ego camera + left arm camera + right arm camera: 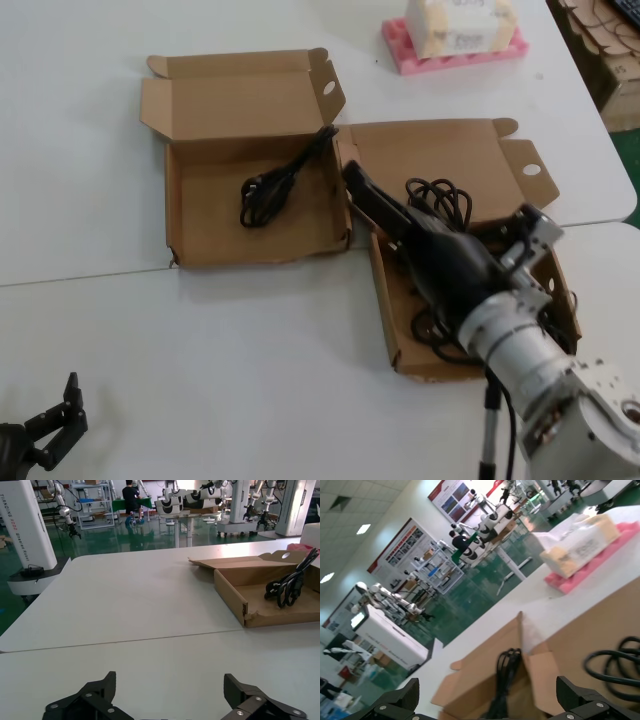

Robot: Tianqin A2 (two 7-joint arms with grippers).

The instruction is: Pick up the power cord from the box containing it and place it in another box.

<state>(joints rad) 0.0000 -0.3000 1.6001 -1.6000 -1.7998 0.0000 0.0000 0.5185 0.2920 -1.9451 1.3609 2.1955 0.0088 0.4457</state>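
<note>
Cord (282, 178) at rest in the left-hand squarish box (185, 235), its long axis slanting from plug end toward the far corner, just ahead and left of the right gripper (352, 178), fingers spread over the wavy-edged box (387, 330). Left gripper (55, 420), also spread, parked well apart.

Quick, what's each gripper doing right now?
Left gripper: open, empty, parked low over the table.
Right gripper: open, empty, above the boxes.

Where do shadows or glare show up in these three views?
Head view: the squarish brown cardboard box throws a soft shadow on the white table. Left wrist view: the glossy green floor mirrors the lights. Right wrist view: ceiling lamps glare.
</note>
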